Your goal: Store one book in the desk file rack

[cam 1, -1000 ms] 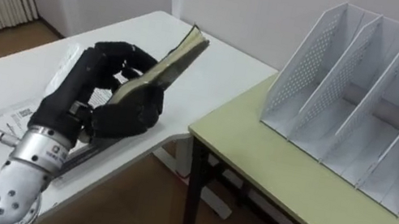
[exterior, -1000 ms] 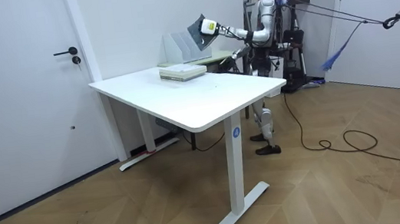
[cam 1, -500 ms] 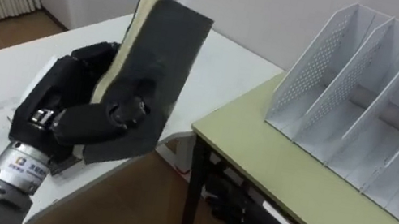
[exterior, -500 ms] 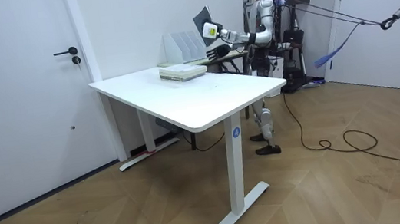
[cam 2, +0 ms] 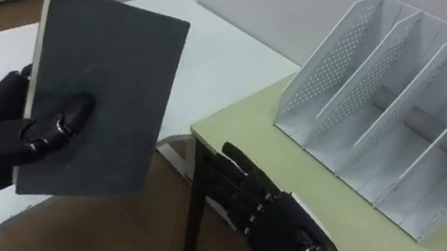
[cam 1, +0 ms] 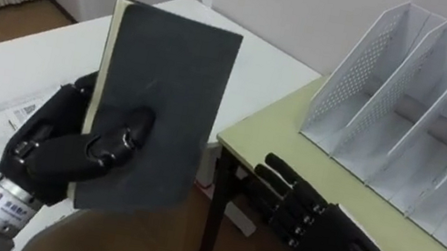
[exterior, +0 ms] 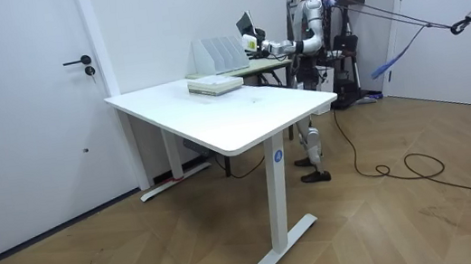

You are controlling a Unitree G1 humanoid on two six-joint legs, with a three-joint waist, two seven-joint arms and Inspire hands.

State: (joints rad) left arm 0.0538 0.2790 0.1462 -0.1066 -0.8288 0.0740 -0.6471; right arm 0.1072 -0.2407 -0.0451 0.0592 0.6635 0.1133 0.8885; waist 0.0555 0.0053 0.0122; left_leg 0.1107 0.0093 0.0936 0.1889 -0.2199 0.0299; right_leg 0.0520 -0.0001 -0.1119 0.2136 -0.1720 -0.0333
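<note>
A dark grey book [cam 1: 157, 109] stands upright in my left hand [cam 1: 63, 148], whose thumb and fingers are curled round its lower part, above the gap between the white table and the desk. My right hand [cam 1: 322, 249] is raised at the lower right with fingers straight and spread, holding nothing, just right of the book. The white perforated file rack [cam 1: 419, 114] with several empty slots stands on the yellow-green desk [cam 1: 304, 191] at the upper right. In the room view I stand behind the white table [exterior: 224, 111], holding the book [exterior: 246, 25] up beside the rack [exterior: 216, 54].
The white table [cam 1: 24, 53] lies to the left, with printed paper [cam 1: 18, 112] near my left hand. In the room view a stack of books [exterior: 215, 84] rests on that table's far end. The desk's dark leg [cam 1: 210, 225] stands in the gap.
My left hand has brought the book upright and nearer to me, its cover now facing me. My right hand has risen into view at the lower right, fingers spread.
</note>
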